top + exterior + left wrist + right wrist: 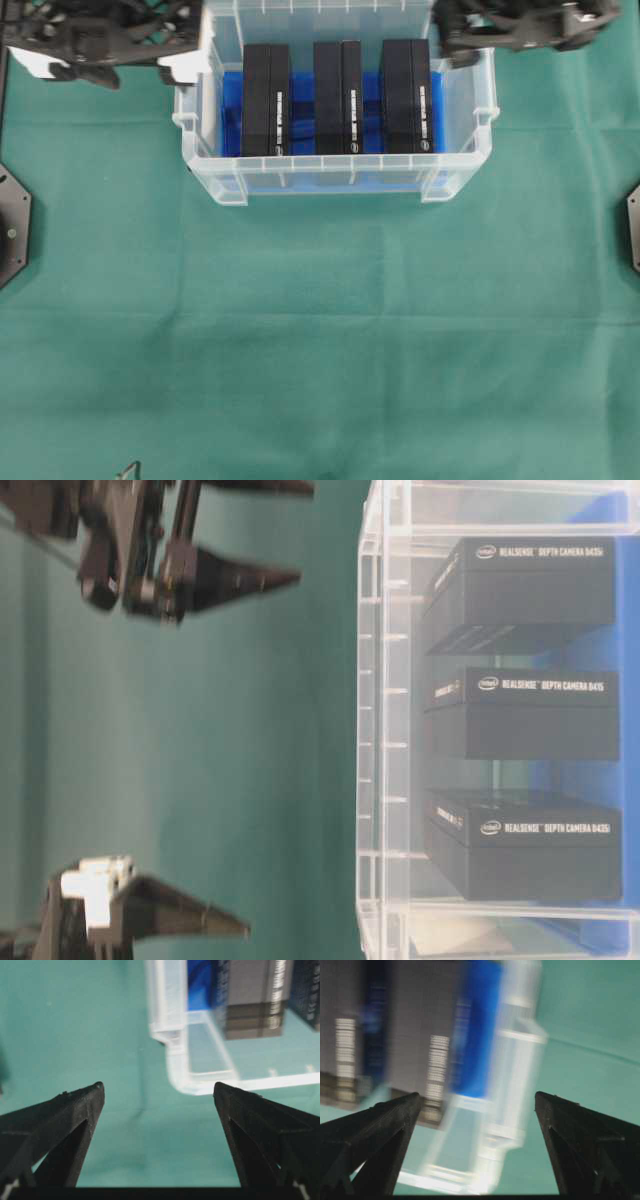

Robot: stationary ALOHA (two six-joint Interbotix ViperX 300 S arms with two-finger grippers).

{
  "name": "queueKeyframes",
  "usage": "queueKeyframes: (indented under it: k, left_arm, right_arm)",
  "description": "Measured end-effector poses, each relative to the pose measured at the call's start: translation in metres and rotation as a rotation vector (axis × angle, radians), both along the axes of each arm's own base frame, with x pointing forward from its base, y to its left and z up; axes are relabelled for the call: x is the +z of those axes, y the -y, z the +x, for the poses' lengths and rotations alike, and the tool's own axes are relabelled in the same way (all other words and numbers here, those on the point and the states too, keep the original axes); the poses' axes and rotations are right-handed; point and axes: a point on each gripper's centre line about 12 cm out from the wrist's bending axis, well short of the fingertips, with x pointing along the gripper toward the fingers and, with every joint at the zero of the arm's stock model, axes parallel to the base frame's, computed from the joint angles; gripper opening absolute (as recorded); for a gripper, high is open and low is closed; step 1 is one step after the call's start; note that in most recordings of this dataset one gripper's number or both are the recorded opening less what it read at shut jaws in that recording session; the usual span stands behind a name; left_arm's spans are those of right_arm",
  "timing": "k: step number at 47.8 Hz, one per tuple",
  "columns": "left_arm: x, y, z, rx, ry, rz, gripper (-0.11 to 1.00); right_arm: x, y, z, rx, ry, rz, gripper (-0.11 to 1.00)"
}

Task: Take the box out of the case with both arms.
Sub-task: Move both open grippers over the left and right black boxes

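We see both grippers, left [185, 55] and right [450, 45], gaping empty outside the case [455, 185], flanking three boxes [337, 97] whose long axes run front-to-back.

Three boxes [355, 97] stand side by side in the case [335, 180], which sits on the desk [320, 330] at its far edge. The left gripper [159, 1092] hangs just outside the case's left corner, the right gripper [479, 1102] over its right wall.

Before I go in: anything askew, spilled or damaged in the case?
Nothing stands out. Three black boxes stand in an even row, parallel, inside the case. No spill or damage is visible. Both claws, left and right, are open and empty, outside the case.
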Motion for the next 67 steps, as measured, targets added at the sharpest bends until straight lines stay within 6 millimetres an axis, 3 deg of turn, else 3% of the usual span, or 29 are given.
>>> queueKeyframes:
  k: [8, 17, 50, 67]
  left_arm:
    - [-0.002, -0.003, 0.023, -0.012, 0.000, 0.000, 0.86]
    - [-0.003, -0.010, 0.044, -0.019, 0.005, 0.008, 0.86]
    - [-0.009, -0.019, 0.082, -0.046, 0.012, 0.016, 0.86]
    - [-0.013, -0.020, 0.084, -0.052, 0.005, 0.016, 0.86]
  right_arm:
    - [0.000, 0.004, 0.024, 0.017, 0.010, -0.004, 0.96]
    - [-0.002, 0.006, 0.035, 0.022, 0.009, -0.006, 0.96]
    - [-0.003, 0.005, 0.037, 0.028, 0.004, -0.005, 0.96]
    - [-0.003, 0.004, 0.038, 0.031, 0.005, -0.006, 0.96]
